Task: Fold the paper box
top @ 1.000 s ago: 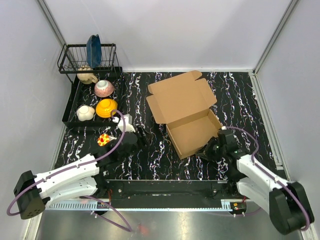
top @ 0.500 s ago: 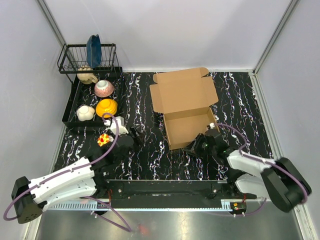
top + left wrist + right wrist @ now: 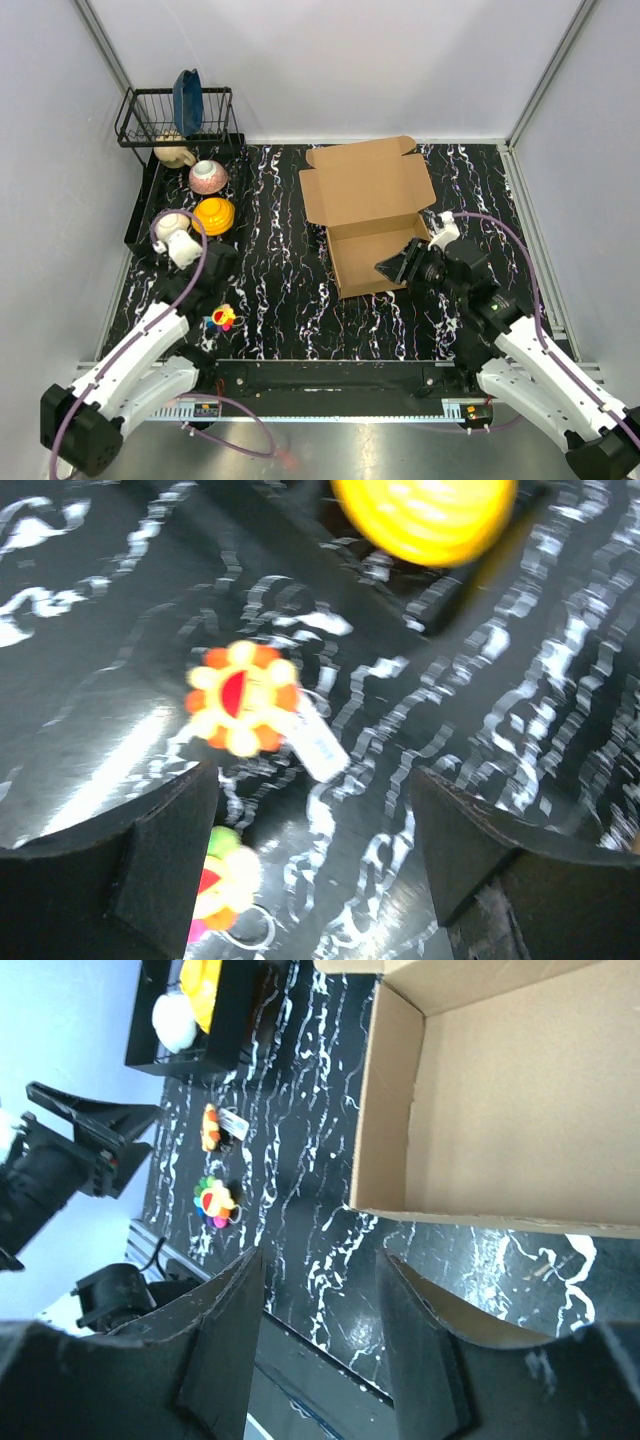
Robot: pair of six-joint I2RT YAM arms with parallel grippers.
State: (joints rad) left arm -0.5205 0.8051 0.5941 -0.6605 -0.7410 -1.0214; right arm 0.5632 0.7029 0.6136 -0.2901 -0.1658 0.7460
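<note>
The brown cardboard paper box (image 3: 375,258) sits in the middle of the table, its tray open upward. Its lid (image 3: 366,186) lies open and flat behind it. The tray's inside and front wall also show in the right wrist view (image 3: 500,1110). My right gripper (image 3: 395,268) is open and empty, raised over the tray's front right part; in its wrist view (image 3: 320,1305) the jaws stand apart over bare table. My left gripper (image 3: 215,264) is open and empty at the left, next to the black tray, far from the box; its jaws (image 3: 310,830) stand wide apart.
A black tray (image 3: 140,215) at the left holds a yellow bowl (image 3: 213,215), a pink bowl (image 3: 208,176) and a white bowl (image 3: 170,225). A wire rack (image 3: 180,115) stands behind it. An orange flower toy (image 3: 240,695) and a multicoloured one (image 3: 222,318) lie near my left gripper.
The box turned square to the table a second ago. My right gripper left the box's front corner and rose over the tray. My left arm pulled back left toward the black tray.
</note>
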